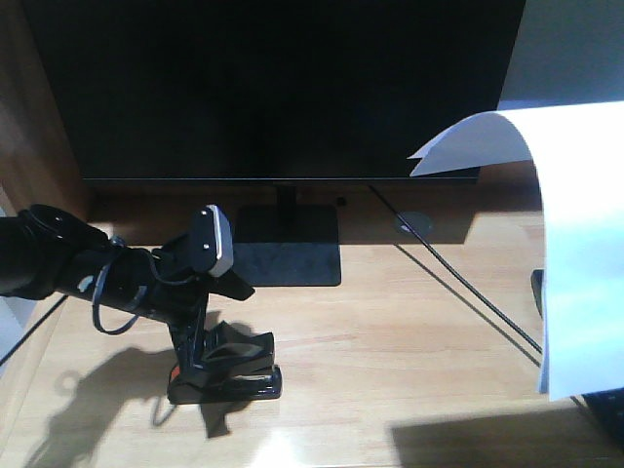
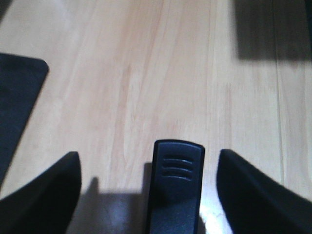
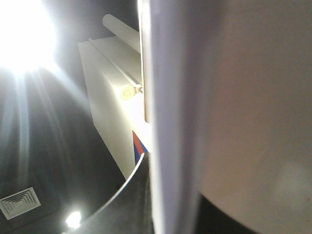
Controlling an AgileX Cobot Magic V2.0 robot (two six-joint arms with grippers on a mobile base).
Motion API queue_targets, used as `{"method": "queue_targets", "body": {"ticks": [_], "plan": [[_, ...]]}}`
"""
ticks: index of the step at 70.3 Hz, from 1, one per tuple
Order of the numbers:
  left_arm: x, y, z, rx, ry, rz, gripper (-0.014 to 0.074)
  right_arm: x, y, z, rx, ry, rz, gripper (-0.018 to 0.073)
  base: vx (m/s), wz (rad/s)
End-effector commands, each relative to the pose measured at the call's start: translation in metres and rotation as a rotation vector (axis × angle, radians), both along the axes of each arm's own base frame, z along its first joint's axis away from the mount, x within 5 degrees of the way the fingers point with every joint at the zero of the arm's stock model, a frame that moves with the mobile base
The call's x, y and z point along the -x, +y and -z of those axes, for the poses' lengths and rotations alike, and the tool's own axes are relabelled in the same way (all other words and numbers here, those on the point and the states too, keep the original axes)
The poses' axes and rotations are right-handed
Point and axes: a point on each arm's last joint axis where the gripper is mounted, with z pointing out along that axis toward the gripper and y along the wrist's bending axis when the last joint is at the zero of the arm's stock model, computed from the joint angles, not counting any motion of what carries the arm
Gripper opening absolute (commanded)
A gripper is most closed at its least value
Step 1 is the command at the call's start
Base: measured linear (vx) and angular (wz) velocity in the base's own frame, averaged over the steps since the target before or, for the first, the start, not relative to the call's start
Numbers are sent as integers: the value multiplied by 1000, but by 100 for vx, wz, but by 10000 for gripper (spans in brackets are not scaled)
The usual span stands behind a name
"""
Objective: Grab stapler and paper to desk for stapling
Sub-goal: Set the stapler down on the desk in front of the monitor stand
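Note:
The black stapler (image 1: 229, 375), orange-red at its rear, lies on the pale wood desk (image 1: 390, 331) at the front left. My left gripper (image 1: 219, 356) reaches down around it. In the left wrist view the stapler (image 2: 178, 185) sits between the two dark fingers (image 2: 44, 195) of the left gripper (image 2: 147, 156), with a gap of desk (image 2: 161, 73) on either side, so the gripper is open. The white paper (image 1: 580, 244) stands in the air at the right, its top curling over to the left. It fills the right half of the right wrist view (image 3: 219, 97), pressed beside a dark finger (image 3: 131, 209) of my right gripper.
A large black monitor (image 1: 283, 88) spans the back, its stand base (image 1: 288, 253) just behind the stapler. A round grommet (image 1: 413, 223) and a black cable (image 1: 468, 292) lie at the right. A dark object (image 1: 537, 292) peeks out beside the paper.

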Motion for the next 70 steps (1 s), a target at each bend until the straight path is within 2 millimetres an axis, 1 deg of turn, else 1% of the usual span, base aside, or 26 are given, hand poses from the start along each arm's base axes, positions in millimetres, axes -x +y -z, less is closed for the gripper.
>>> {"method": "queue_targets", "body": {"ticks": [1,8,16,34,36,57,70], "plan": [[5,-3,-37,80,-47,-22,428,4,-1,-10,-12,-65,3,-6,0,0],[8,-2,-47,99,-41,-49,353,4,-1,-10,-12,-65,3,-6,0,0],[11,-2,-54,115,-31,-53,258,4,-1,-10,-12,-65,3,-6,0,0],[16,-2,-53,96,-16,-5,8,4,-1,-10,-12,-65,3,-6,0,0],[16,-2,-53,96,-16,-6,-9,4,-1,-10,-12,-65,3,-6,0,0],[12,-1,-50,90,-9,-50,-8,4,-1,-10,-12,-65,3,-6,0,0],[8,-4,-36,69,19,-54,-8,4,-1,-10,-12,-65,3,-6,0,0]]}}
